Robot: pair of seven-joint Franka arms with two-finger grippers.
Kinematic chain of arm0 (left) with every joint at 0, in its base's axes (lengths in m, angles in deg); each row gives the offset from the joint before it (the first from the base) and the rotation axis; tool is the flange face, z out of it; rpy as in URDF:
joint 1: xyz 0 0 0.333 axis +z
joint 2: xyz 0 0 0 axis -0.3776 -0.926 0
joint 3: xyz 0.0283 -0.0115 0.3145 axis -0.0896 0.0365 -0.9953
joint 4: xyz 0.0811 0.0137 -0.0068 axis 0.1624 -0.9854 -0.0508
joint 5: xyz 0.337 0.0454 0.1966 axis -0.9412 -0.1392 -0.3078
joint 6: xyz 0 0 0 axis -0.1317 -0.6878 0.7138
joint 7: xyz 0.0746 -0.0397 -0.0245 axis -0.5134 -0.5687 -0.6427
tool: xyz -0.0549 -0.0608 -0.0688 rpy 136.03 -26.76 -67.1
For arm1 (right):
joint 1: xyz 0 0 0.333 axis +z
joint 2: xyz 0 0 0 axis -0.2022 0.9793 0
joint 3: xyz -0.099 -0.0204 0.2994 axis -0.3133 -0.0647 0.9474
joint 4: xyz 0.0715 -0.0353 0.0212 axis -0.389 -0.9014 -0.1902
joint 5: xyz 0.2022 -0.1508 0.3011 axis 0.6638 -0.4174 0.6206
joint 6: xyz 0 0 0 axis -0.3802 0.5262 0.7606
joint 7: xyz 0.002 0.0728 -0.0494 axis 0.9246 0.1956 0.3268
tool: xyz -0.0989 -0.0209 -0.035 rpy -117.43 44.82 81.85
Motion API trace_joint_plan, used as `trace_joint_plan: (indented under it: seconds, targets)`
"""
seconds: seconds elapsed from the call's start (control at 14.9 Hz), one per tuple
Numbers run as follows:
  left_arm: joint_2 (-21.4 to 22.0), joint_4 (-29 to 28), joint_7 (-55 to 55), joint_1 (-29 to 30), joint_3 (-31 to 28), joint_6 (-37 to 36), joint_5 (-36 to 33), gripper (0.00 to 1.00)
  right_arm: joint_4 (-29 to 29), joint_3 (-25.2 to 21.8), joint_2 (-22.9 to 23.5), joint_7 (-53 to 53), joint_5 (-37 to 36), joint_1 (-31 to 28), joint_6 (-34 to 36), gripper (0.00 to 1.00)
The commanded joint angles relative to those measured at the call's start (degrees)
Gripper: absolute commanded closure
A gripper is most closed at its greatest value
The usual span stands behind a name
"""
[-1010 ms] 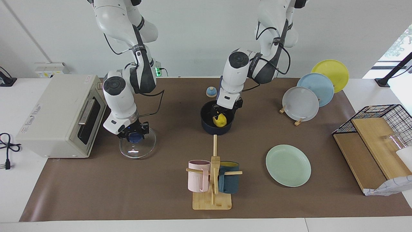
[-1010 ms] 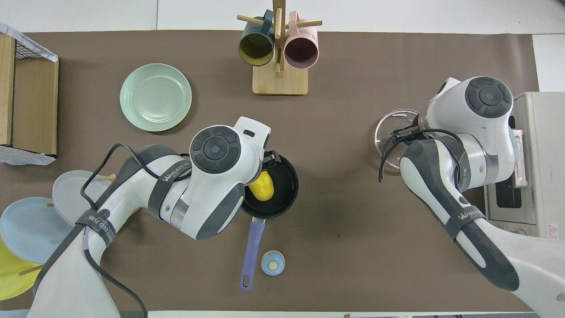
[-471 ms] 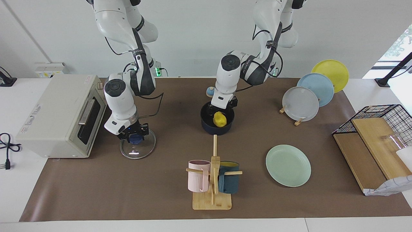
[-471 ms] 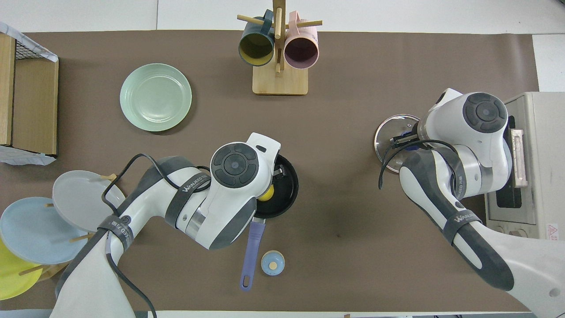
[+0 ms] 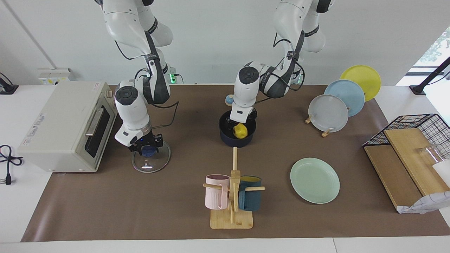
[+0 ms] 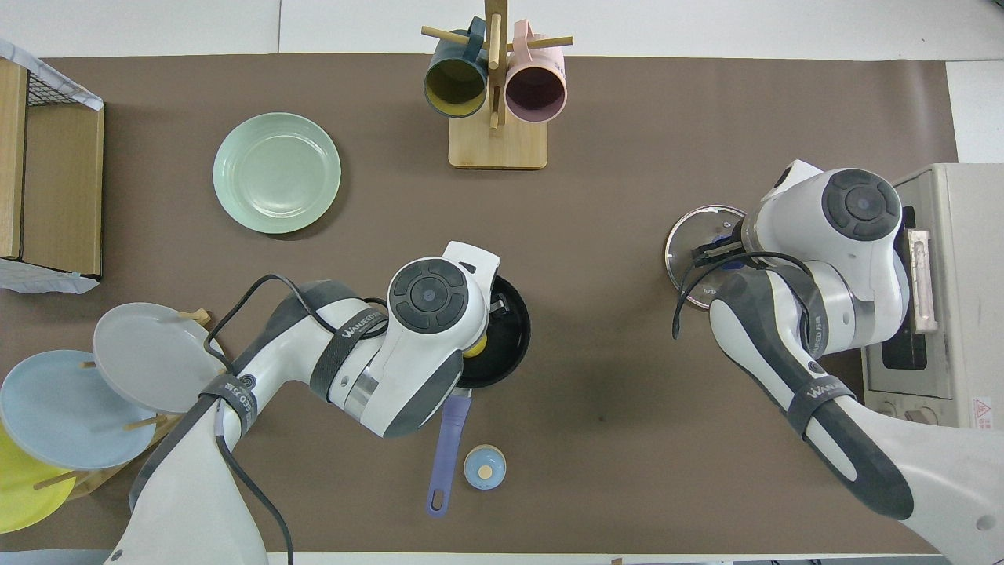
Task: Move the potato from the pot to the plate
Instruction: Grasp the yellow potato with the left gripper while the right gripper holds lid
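The yellow potato (image 5: 240,131) lies inside the navy pot (image 5: 225,137), mid-table near the robots. The overhead view shows only a sliver of the potato (image 6: 477,344), and the pot's blue handle (image 6: 447,439) points toward the robots. My left gripper (image 5: 241,123) reaches down into the pot right at the potato's top. The mint-green plate (image 5: 314,180) lies bare, farther from the robots, toward the left arm's end. It also shows in the overhead view (image 6: 276,173). My right gripper (image 5: 147,149) is opening around the blue knob of a glass lid (image 5: 151,164) that rests on the table.
A toaster oven (image 5: 66,123) stands beside the lid at the right arm's end. A mug rack (image 5: 232,196) stands farther out than the pot. Grey (image 5: 328,112), light-blue and yellow plates stand in a rack near the left arm. A small blue knob (image 5: 230,100) lies by the pot's handle. A wire basket (image 5: 418,126) is at that end.
My left hand has turned and come lower over the pot, covering more of the potato from above. My right gripper set the lid down flat, then began to open.
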Motion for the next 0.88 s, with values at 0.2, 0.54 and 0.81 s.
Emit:
trace_joint_plan:
  seconds: [0.2, 0.54, 0.81]
  targets:
    - [-0.34, -0.79, -1.73, -1.20, -0.95, 1.98, -1.29, 0.00, 0.38, 0.63, -1.45, 1.58, 0.09, -0.65, 0.14, 0.00]
    - [-0.42, -0.71, -1.46, -1.11, -0.95, 1.89, -1.74, 0.87, 0.92, 0.63, -2.07, 1.58, 0.09, -0.56, 0.85, 0.00]
    - [-0.51, -0.09, -1.20, -1.03, -0.95, 1.63, -1.74, 1.00, 8.36, 0.81, -3.04, 1.58, 0.09, -0.38, 12.25, 0.00]
